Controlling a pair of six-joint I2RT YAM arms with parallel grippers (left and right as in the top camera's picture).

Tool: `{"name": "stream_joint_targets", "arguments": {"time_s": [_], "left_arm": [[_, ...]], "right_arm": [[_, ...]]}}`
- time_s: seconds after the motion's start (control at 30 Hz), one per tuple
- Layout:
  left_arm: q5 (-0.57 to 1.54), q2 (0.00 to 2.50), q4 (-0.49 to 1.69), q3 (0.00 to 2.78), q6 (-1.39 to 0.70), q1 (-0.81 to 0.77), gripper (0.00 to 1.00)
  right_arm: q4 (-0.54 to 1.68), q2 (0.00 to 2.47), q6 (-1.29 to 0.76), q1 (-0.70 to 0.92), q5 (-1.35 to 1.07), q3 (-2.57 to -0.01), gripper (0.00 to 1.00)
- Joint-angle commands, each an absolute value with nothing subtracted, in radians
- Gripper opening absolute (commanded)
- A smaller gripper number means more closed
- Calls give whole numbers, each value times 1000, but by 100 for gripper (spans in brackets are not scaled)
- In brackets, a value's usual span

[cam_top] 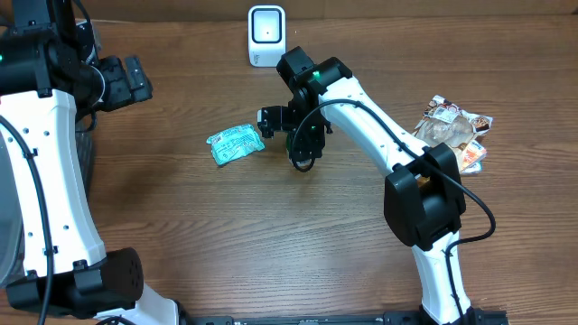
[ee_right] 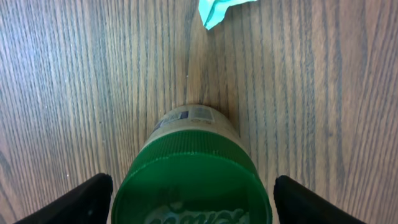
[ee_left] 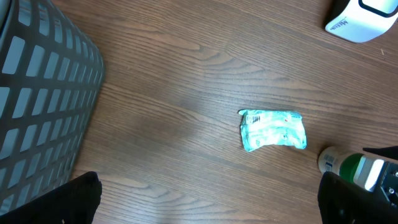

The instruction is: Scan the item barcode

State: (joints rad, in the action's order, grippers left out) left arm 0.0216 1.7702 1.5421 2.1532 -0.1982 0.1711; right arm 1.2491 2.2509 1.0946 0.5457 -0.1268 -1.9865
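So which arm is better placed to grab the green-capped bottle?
Right. The right gripper is open with a finger on each side of the standing green-capped bottle. The left gripper, also open, sits far off, beyond the teal packet.

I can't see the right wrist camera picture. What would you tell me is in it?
A bottle with a green cap fills the lower middle, seen from its cap end, on a wooden table. The jaws of the right gripper stand open on either side, clear of it. A corner of a teal packet shows at the top edge.
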Motion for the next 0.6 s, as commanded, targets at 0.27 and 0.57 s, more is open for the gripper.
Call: {"name": "stream_joint_targets", "arguments": {"time_s": [0.27, 0.57], "left_arm": [[19, 1773, 1544, 2162, -176, 170, 100], [18, 1773, 1544, 2162, -176, 170, 100]], "right_arm": [[1344, 2223, 324, 549, -144, -2170, 100], [1360, 2225, -193, 549, -146, -2134, 100]]}}
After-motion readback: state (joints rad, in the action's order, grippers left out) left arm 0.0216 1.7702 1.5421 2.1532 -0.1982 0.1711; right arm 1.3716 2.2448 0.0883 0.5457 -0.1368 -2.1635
